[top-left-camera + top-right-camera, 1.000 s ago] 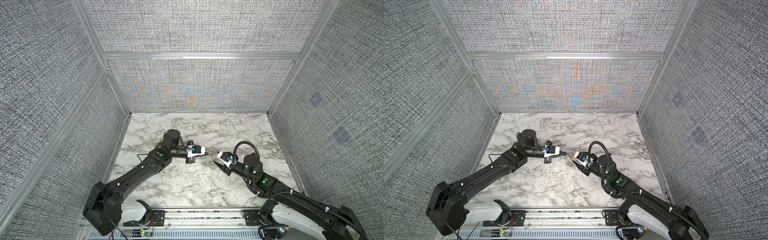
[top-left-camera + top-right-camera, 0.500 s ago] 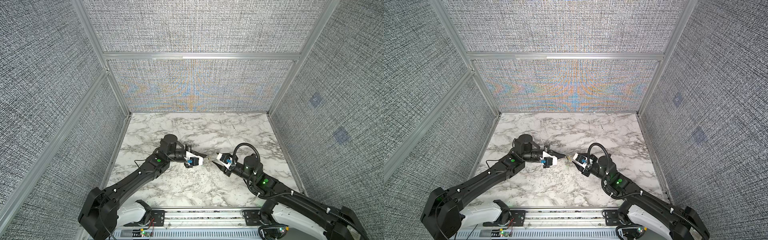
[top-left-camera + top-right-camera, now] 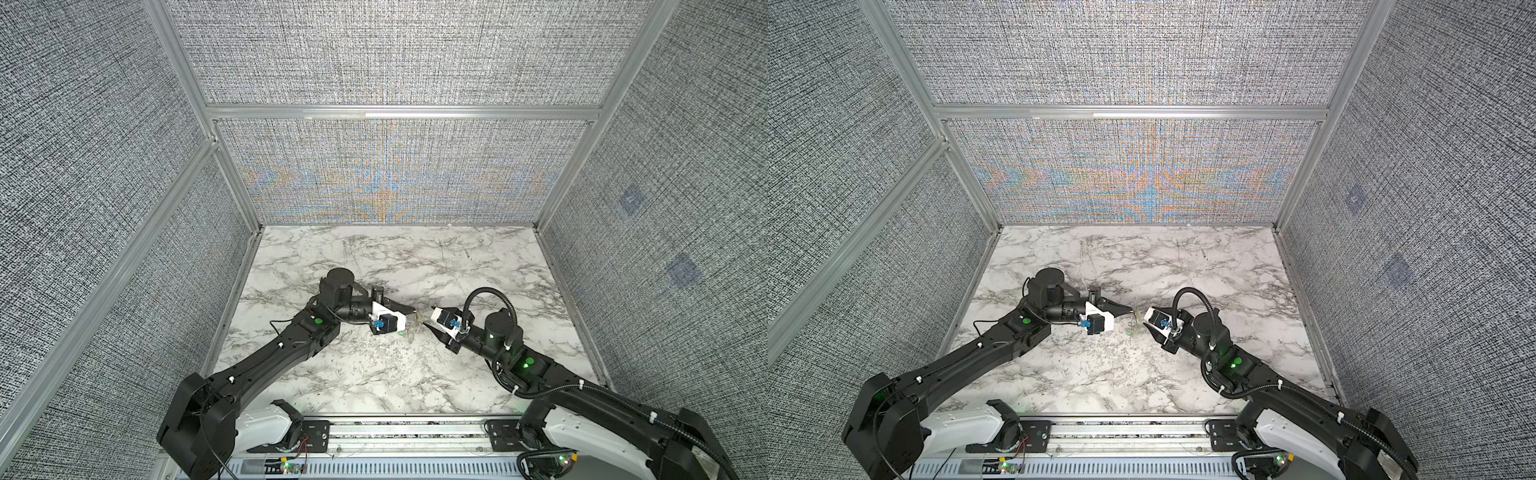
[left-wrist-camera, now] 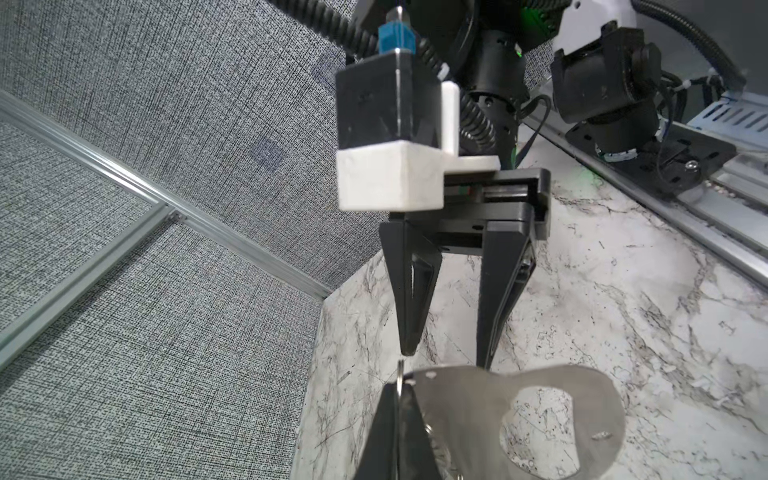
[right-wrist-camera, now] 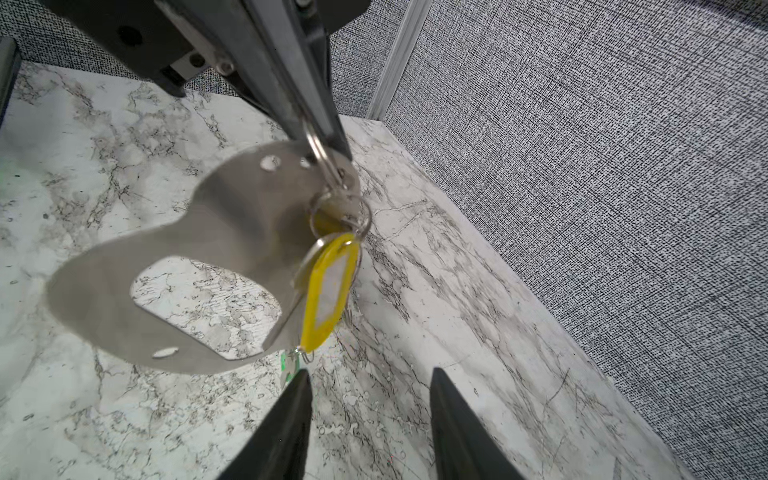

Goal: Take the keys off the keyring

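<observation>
The left jaws are pinched shut on a split ring (image 5: 322, 153) at the edge of the keyring (image 5: 232, 216), holding it above the tabletop (image 5: 436, 291). The right jaws stand partly apart and empty, just beside the hanging yellow key tag (image 5: 330, 286) and green key tag (image 5: 289, 365).

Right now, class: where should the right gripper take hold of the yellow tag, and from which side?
Pinch the yellow tag at its free lower half, across its flat faces. It hangs from rings on the keyring, which the shut left gripper holds, so its top is crowded. Come head-on from the open right gripper side, where the way looks clear.
</observation>
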Robot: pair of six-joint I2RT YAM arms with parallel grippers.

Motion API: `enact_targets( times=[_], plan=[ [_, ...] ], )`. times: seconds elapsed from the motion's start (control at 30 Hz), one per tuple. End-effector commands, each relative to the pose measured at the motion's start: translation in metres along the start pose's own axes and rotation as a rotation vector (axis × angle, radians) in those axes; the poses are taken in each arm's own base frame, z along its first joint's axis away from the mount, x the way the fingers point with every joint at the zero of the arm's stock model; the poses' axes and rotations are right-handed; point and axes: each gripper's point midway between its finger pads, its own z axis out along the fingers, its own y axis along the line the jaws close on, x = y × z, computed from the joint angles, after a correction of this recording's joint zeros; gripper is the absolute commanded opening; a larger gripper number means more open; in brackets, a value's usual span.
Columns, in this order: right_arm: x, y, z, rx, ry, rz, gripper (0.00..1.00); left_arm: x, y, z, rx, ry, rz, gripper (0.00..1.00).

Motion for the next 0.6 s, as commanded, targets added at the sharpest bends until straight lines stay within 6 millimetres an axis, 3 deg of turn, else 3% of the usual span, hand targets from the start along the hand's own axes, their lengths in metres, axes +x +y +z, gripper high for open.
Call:
enact_targets(
  times=[0.0, 0.23, 0.43, 0.57],
  plan=[
    [-0.012, -0.005, -0.001, 0.022, -0.050, 0.001, 0.46, -0.010, 0.012, 0.001, -0.031, -0.048, -0.101, 0.00],
    [-0.018, -0.006, -0.003, 0.026, -0.078, -0.001, 0.46, -0.009, 0.035, 0.007, -0.078, -0.047, -0.354, 0.00],
    [-0.025, -0.015, -0.007, 0.059, -0.091, -0.001, 0.34, -0.009, 0.039, 0.009, -0.061, -0.047, -0.449, 0.00],
    [-0.030, -0.021, -0.013, 0.040, -0.090, 0.022, 0.32, -0.006, 0.039, 0.013, -0.034, -0.026, -0.516, 0.00]
  ],
)
